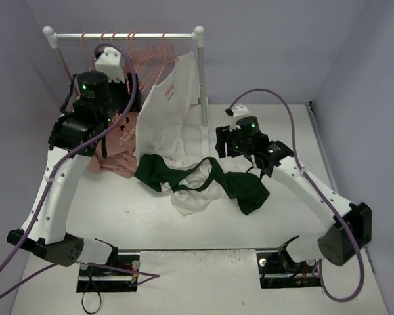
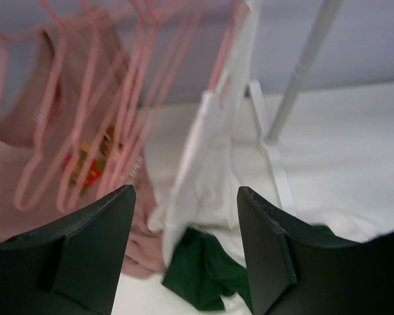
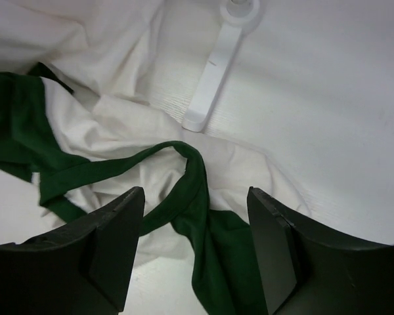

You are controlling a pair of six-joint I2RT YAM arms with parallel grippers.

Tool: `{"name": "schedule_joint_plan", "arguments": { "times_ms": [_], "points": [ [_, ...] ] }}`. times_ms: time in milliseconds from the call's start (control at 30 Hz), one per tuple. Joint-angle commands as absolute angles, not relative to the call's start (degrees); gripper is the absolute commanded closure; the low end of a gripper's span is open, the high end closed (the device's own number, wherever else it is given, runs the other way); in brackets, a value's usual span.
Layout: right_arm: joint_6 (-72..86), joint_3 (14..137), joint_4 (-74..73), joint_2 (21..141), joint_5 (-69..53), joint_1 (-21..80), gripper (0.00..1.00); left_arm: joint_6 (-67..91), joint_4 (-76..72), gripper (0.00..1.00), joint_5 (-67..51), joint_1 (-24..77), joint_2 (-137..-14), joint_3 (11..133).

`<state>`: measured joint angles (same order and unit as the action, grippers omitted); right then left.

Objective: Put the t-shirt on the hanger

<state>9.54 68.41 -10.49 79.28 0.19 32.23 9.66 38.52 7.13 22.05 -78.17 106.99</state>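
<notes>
Both grippers are partly open & empty. Your left gripper is up at the rack, upper left of the top view, jaws spread in front of the pink hangers. The hanger you need is 1 of several identical ones there; can't tell which. The right gripper hovers well above the t-shirt, not touching as far as the wrist view shows.

The t-shirt lies crumpled on the table at centre frame, below the rack's foot, with 1 green sleeve to each side & the collar looped open on top.

Expect it to be light, soft & limp: it'll sag, bunch & slide off a thin wire arm. A deep pinch probably grabs 2 layers. Best hold, imo, is the green collar band or the shoulder seam beside it, so the neck stays open for the hanger.
</notes>
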Motion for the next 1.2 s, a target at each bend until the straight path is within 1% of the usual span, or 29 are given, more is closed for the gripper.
{"name": "schedule_joint_plan", "arguments": {
  "times_ms": [0,133,233,267,300,367,700,1167],
  "points": [
    [11.7,64.9,-9.6,72.0,-2.1,32.7,0.38,2.1,36.9,0.42,0.4,16.0,-85.9,115.4],
    [12.7,61.3,-9.6,66.8,-3.3,33.3,0.36,0.7,38.6,0.49,-6.0,9.9,-92.0,122.2],
    [13.4,59.6,-9.7,64.3,-4.0,33.7,0.35,0.2,38.7,0.55,-10.1,8.0,-95.8,124.1],
    [13.4,59.2,-9.7,64.2,-4.0,33.7,0.34,-1.6,38.6,0.55,-10.2,7.8,-96.5,124.3],
    [13.9,58.3,-9.7,63.4,-4.0,34.2,0.34,-2.6,38.6,0.59,-11.4,7.4,-97.6,124.6],
    [14.4,57.5,-9.8,62.3,-4.3,34.6,0.34,-3.2,38.6,0.62,-12.1,7.1,-98.4,124.8],
    [15.9,54.8,-10.2,59.1,-4.2,35.3,0.32,-3.3,38.6,0.63,-12.4,6.2,-101.5,123.9],
    [15.2,54.5,-10.5,60.1,-3.9,35.3,0.31,-3.9,38.6,0.63,-10.8,6.2,-104.4,123.4]
  ]
}}
